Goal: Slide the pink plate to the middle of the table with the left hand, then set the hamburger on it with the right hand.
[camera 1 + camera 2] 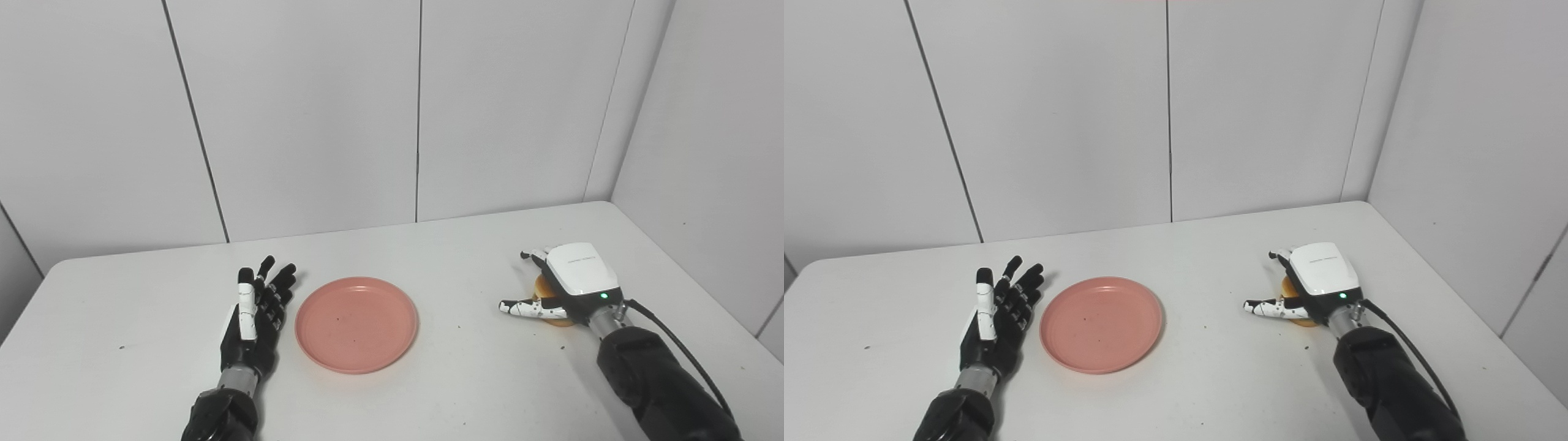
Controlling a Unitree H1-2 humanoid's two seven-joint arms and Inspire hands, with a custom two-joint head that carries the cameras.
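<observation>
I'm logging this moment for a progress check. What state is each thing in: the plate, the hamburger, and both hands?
pink plate: empty, flat on the table near its middle, right side up.
hamburger: on the table at the right, mostly hidden under the right hand, not on the plate.
left hand: open, fingers apart, just left of the plate, holding nothing.
right hand: over the hamburger; grip cannot be told.

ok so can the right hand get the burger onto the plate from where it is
Probably yes. The right hand is over the burger, which is mostly hidden beneath it, so the grip is unclear. The table between it and the empty plate is bare, and the left hand lies beyond the plate.
</observation>
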